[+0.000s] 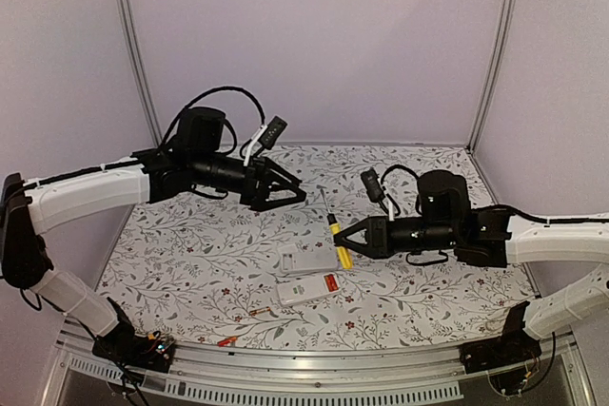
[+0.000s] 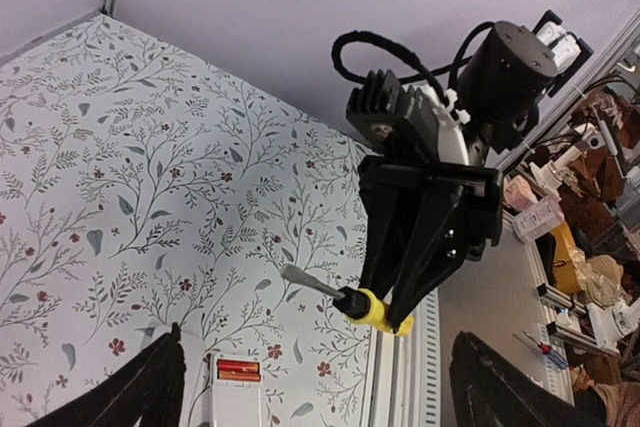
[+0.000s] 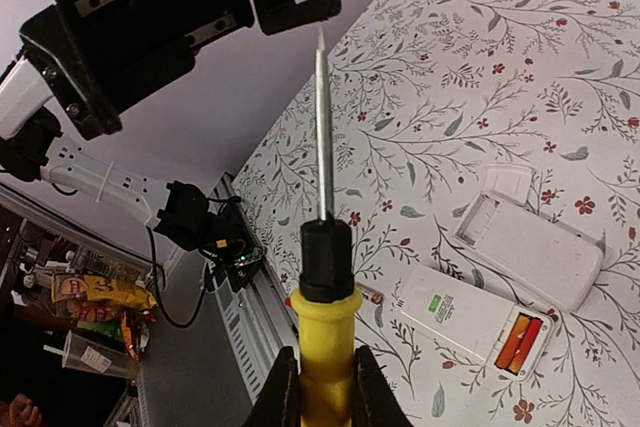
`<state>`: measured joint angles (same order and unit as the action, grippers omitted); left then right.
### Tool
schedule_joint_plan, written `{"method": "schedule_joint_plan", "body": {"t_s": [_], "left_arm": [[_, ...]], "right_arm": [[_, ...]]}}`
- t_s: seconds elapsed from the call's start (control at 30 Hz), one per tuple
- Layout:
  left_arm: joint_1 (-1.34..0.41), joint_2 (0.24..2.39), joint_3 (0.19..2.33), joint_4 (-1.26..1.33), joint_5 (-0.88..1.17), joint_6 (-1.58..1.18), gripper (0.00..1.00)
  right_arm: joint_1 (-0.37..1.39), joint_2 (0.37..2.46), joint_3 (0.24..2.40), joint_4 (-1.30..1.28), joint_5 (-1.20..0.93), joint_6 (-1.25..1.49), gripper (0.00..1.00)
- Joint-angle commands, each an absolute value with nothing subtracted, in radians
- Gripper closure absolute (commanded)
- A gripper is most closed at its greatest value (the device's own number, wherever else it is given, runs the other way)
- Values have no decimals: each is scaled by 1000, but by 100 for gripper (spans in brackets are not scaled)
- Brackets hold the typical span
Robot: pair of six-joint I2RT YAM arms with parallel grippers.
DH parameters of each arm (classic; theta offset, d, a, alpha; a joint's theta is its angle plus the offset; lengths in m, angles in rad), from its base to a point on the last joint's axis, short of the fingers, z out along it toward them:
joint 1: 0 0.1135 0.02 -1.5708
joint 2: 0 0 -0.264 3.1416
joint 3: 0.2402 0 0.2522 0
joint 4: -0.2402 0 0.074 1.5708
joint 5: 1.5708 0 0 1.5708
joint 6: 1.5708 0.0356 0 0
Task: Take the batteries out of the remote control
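Flowered cloth covers the table (image 1: 190, 263), with plain purple walls (image 1: 314, 45) around it, and near its middle I see the remote control (image 3: 447, 309) lying flat, back side up, the cover off. At one end of the remote the batteries (image 3: 521, 339) sit side by side in their open bay, red-orange, two as far as I can count. Just beside the remote, on its far side, lies a second white casing (image 3: 535, 243) whose bay looks empty. My right gripper (image 3: 325, 387) is pressed together on the yellow handle of the screwdriver (image 3: 324, 267), which hangs over the cloth a little beyond the remote's battery end, with the tip pointing away from me. My left gripper (image 1: 299, 190) is spread wide and carries nothing, raised in the air a little to the left of the remote. I judge the batteries to be light, hard and smooth, so they will roll and slip easily, and springs probably press on their ends. I would lever one up at its end with the blade, then pinch it across the middle.
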<state>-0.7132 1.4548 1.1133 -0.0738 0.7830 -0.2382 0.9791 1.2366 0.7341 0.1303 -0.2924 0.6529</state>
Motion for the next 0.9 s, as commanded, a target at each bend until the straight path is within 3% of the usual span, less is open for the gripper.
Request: {"method": "schedule_joint_plan", "body": {"t_s": [0.0, 0.17, 0.5, 0.87], "left_arm": [[-725, 1494, 1109, -45, 875, -263, 10], [-730, 1516, 1106, -18, 931, -290, 23], [-732, 1529, 1103, 28, 988, -317, 62], [-740, 1555, 1109, 26, 1014, -326, 70]], "right_arm": [[981, 1272, 795, 222, -471, 576, 100], [980, 1326, 828, 230, -530, 559, 100], [981, 1359, 839, 235, -527, 554, 100], [981, 1335, 830, 240, -504, 553, 100]]}}
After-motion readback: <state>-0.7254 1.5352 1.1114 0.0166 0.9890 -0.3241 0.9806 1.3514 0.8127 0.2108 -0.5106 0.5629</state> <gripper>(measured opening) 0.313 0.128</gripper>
